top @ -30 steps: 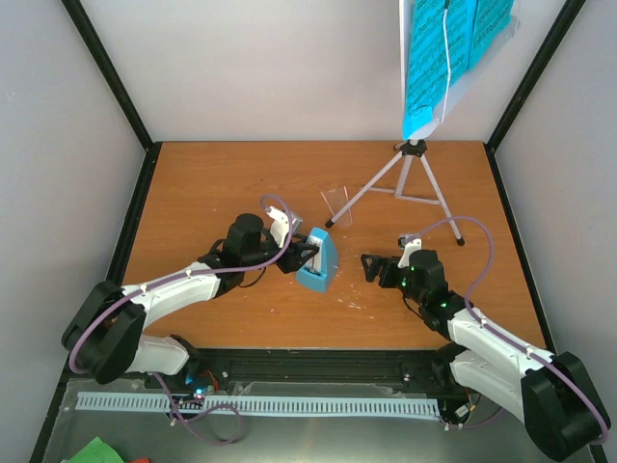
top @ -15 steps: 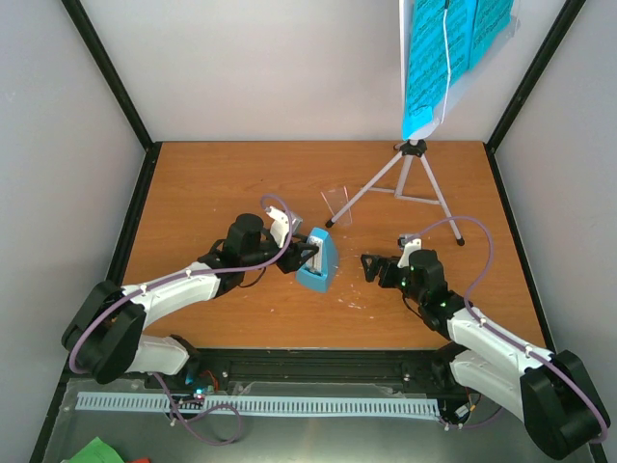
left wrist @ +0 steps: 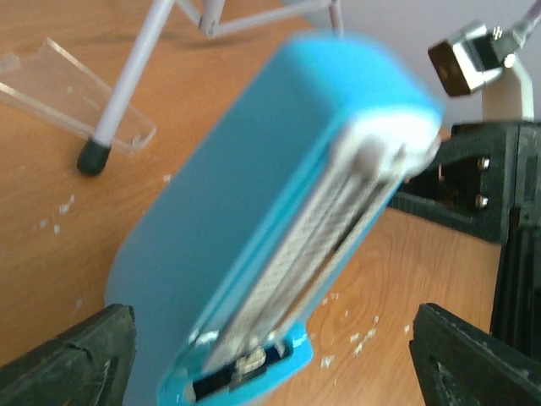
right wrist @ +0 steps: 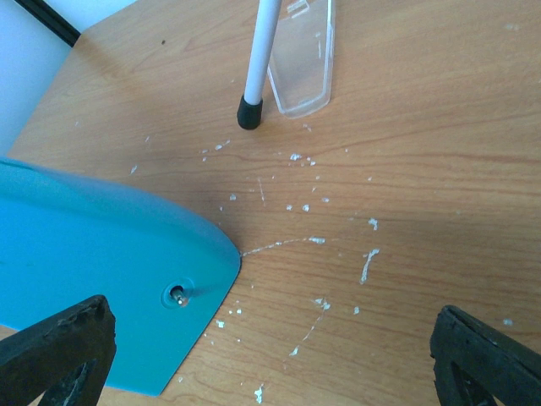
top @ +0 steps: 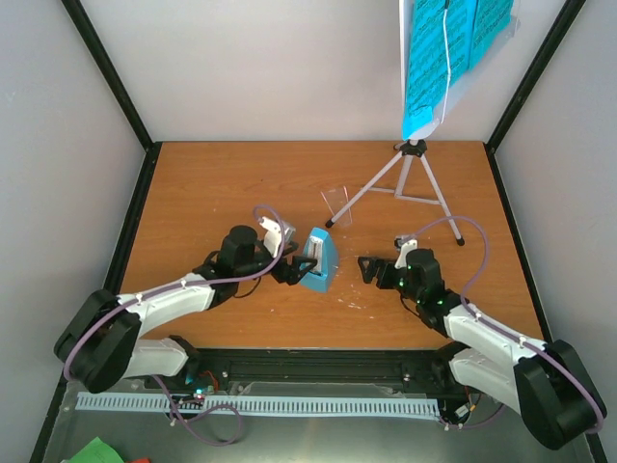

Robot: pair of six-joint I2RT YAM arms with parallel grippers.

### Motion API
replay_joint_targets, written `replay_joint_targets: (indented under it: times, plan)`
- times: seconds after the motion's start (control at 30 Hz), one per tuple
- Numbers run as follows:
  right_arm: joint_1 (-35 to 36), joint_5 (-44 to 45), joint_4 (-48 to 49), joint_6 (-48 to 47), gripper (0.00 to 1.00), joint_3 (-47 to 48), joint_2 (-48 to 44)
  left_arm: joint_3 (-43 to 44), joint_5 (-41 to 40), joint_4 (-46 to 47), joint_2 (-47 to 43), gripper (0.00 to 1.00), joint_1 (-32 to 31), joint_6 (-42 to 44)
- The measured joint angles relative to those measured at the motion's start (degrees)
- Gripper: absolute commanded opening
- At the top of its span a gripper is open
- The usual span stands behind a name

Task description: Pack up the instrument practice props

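Now left gripper wide open, jaws either side of light-blue metronome, not clamping it. Metronome on table, near centre. Right gripper fully open, empty, just beside metronome. Sheet-music pages on music stand at back.

"What does the room look like from your seat?"

"I'm looking down on an orange-brown wooden table boxed in by plain white walls at the back and both sides. Black frame posts run up the corners."

"How's the surface?"

"On my wrist feeds I see white flecks scattered over the grain."

"And the near edge?"

"I've got a black rail, then a grey metal plate with a white slotted cable duct across it, and a green scrap in the corner. The light is even, with soft shadows."
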Motion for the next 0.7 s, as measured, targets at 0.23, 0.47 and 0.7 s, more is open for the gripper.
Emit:
replay_joint_targets:
  times: [0.23, 0.47, 0.7]
  plan:
    - [0.0, -3.6, 1.1, 0.8, 0.9, 1.7, 7.3, -6.6, 0.9, 2.7, 0.2, 0.92, 0.7, -2.3]
    - [0.0, -9.6, 3.1, 1.8, 0.79, 6.2, 15.8, -7.0, 6.5, 6.1, 5.9, 0.9, 4.5, -3.0]
    - [0.3, -13.8, 4.2, 1.7, 0.77, 9.6, 22.6, -5.0, 7.3, 5.8, 9.8, 0.88, 4.5, -2.7]
